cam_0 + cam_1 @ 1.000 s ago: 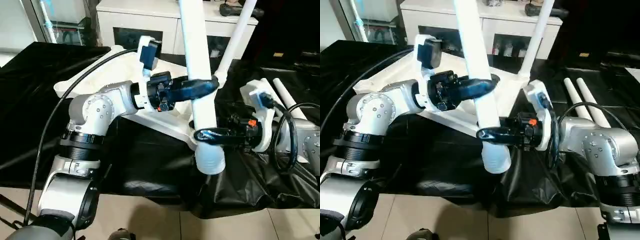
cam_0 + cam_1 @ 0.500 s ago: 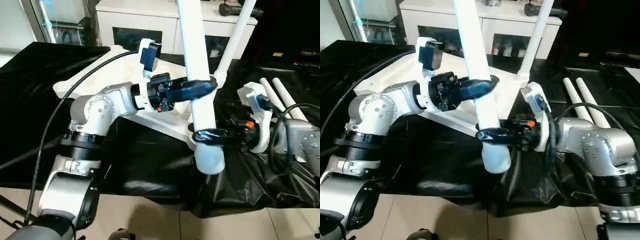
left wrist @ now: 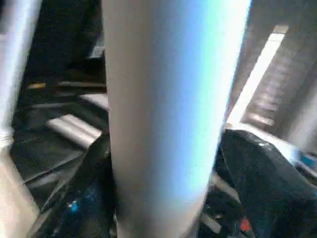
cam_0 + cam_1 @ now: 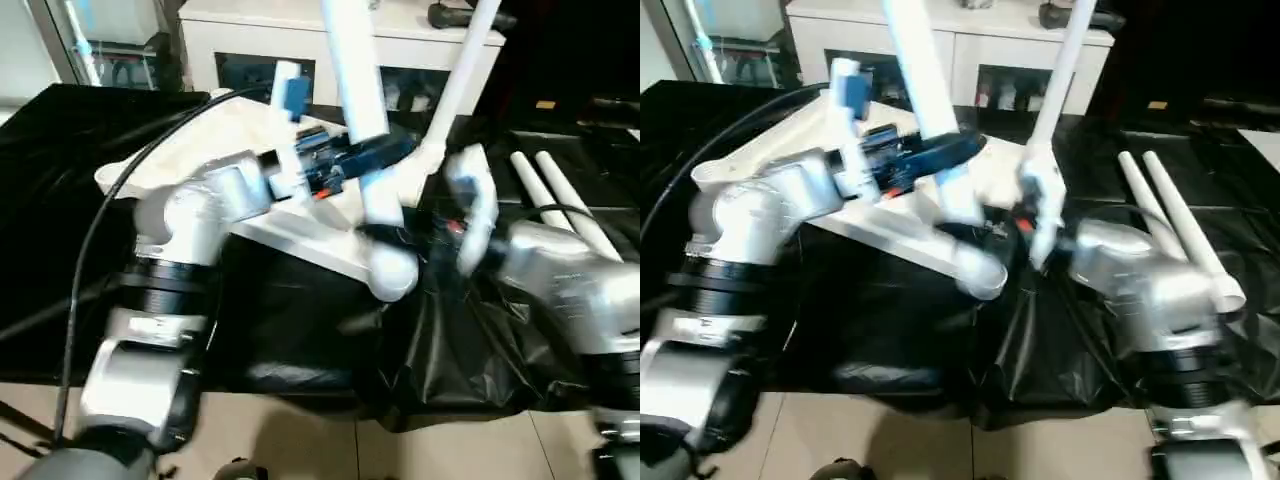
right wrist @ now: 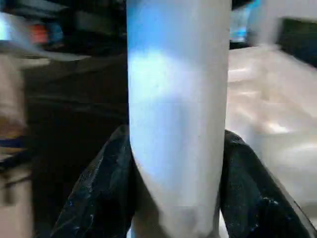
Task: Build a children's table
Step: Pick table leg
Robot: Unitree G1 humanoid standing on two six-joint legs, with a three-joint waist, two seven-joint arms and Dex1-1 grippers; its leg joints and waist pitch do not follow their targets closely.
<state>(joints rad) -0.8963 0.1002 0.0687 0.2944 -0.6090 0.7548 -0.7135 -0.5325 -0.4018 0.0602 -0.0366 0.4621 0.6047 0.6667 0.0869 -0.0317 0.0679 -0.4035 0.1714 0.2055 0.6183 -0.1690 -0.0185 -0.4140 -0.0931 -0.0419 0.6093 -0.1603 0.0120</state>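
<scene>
Tapered smooth white tube leg (image 4: 352, 90), ribbed tabletop (image 4: 190, 150)

No readable text

Nothing is showing legible lettering, labels, brands or numbers on any surface; every view is blurring too much for any marking to be made out.

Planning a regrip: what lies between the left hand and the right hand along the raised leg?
A bare stretch of the leg, with the left hand above and the right hand below, seen in the left eye view.
</scene>
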